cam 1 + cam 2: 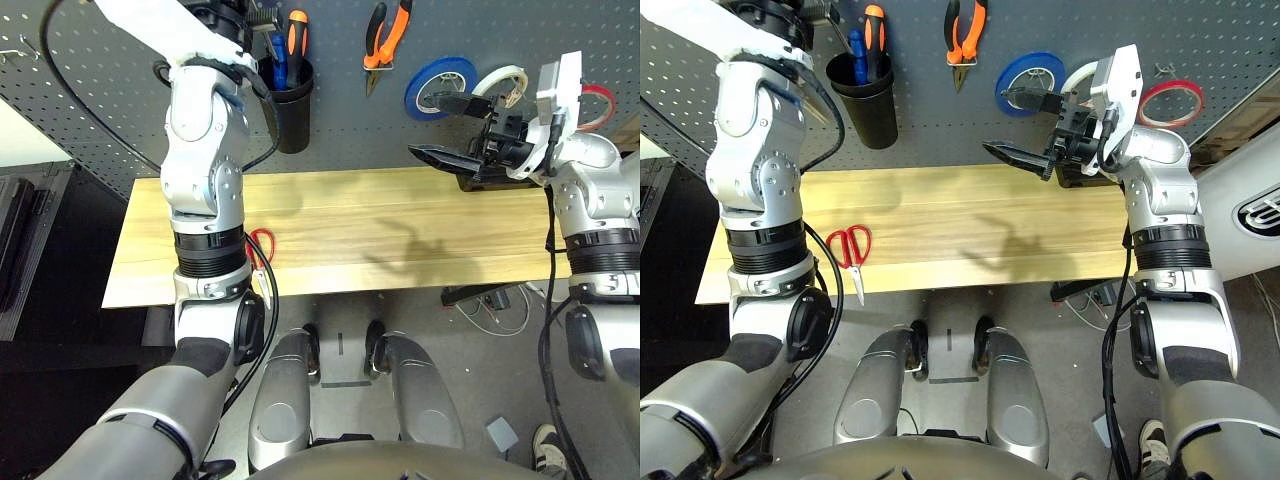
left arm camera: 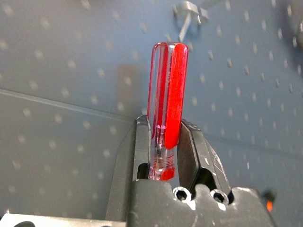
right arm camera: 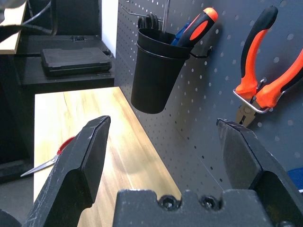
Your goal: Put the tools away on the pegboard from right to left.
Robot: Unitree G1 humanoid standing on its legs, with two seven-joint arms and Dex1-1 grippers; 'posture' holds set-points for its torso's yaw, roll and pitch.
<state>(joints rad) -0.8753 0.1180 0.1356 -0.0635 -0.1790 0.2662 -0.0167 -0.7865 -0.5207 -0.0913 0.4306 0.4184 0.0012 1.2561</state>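
Left gripper [image 2: 162, 122] grips red screwdriver [image 2: 175, 90] by its handle, presumably for cup [image 3: 157, 78]; right gripper [image 3: 164, 121] gapes empty, red scissors [image 1: 846, 250] at tabletop's [image 1: 940, 215] near edge, leftward.

Bare wood lies open between the scissors [image 1: 852, 250] and right gripper [image 1: 1048, 140]; the cup [image 1: 868, 105] seemingly obstructs passage along the pegboard [image 1: 930, 130].

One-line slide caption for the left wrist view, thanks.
Left gripper closed on the red-handled screwdriver, in front of the grey pegboard, a metal hook beyond it.
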